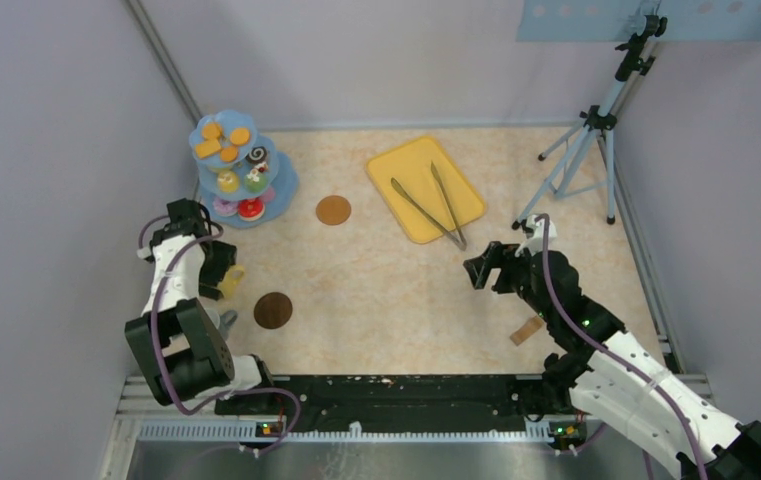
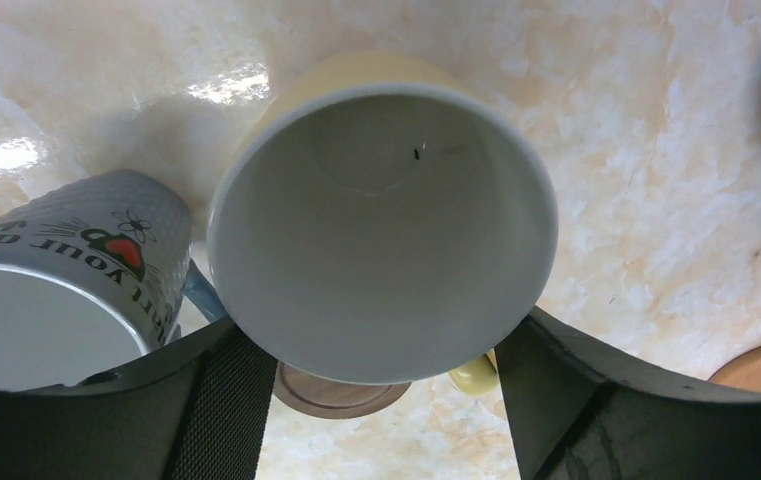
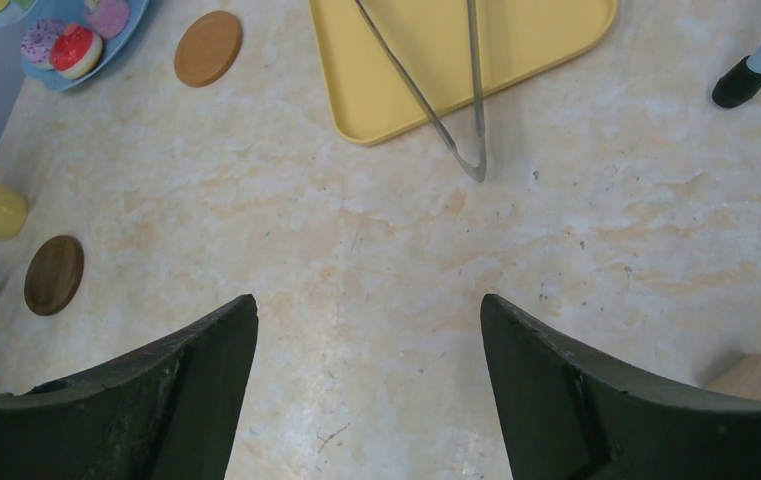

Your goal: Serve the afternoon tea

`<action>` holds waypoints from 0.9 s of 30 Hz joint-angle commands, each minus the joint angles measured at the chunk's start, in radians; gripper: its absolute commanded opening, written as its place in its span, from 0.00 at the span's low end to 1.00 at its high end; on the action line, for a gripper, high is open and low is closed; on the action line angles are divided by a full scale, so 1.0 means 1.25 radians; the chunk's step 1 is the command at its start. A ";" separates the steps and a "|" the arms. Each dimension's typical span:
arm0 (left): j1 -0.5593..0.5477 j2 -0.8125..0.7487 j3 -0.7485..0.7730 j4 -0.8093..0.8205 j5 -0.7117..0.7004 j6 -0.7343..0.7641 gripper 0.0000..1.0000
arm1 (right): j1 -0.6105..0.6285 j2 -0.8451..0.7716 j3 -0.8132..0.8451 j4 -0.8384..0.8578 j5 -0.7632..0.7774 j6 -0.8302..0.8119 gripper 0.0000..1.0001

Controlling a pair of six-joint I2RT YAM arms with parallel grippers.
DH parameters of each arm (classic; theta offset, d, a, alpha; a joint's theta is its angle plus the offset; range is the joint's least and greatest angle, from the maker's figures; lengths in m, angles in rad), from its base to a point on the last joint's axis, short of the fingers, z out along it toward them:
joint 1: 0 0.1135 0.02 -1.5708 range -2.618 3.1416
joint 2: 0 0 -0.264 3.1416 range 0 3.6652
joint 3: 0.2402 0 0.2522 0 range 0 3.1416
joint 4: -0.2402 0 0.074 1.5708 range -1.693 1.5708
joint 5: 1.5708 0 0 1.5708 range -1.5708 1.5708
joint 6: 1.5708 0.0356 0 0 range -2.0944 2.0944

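My left gripper is closing on the yellow mug. In the left wrist view the mug fills the space between my fingers, mouth towards the camera, its handle low. The grey-white mug stands just beside it, also in the top view. A dark brown coaster lies to the right of the mugs, partly hidden under the yellow mug's rim. A lighter coaster lies farther back. The toy doughnuts, cakes and orange biscuits sit on a blue tiered stand. My right gripper is open and empty above bare table.
A yellow tray with long metal tongs lies at the back centre. A camera tripod stands at the back right. A small wooden block lies beside my right arm. Grey walls close in the left and right sides.
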 commanded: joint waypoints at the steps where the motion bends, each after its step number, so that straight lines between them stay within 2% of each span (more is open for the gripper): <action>1: 0.005 -0.007 -0.026 0.065 0.011 -0.002 0.76 | -0.004 0.003 0.010 0.021 0.016 -0.008 0.81; 8: 0.006 -0.039 -0.041 0.057 0.005 0.012 0.77 | -0.004 0.009 0.008 0.030 0.016 -0.005 0.81; 11: 0.006 -0.047 -0.031 0.050 0.013 0.039 0.95 | -0.004 0.013 0.009 0.032 0.013 -0.004 0.81; 13: 0.006 -0.058 -0.022 0.032 0.014 0.044 0.99 | -0.004 0.014 0.008 0.034 0.015 -0.004 0.81; 17: 0.006 -0.097 -0.035 0.020 0.051 0.019 0.98 | -0.004 0.015 -0.001 0.045 0.014 -0.001 0.81; 23: 0.006 -0.107 -0.062 0.049 0.131 -0.049 0.83 | -0.004 0.025 0.003 0.050 0.012 -0.001 0.80; 27: 0.006 -0.079 -0.068 0.078 0.126 -0.086 0.79 | -0.004 0.019 0.003 0.046 0.017 -0.001 0.80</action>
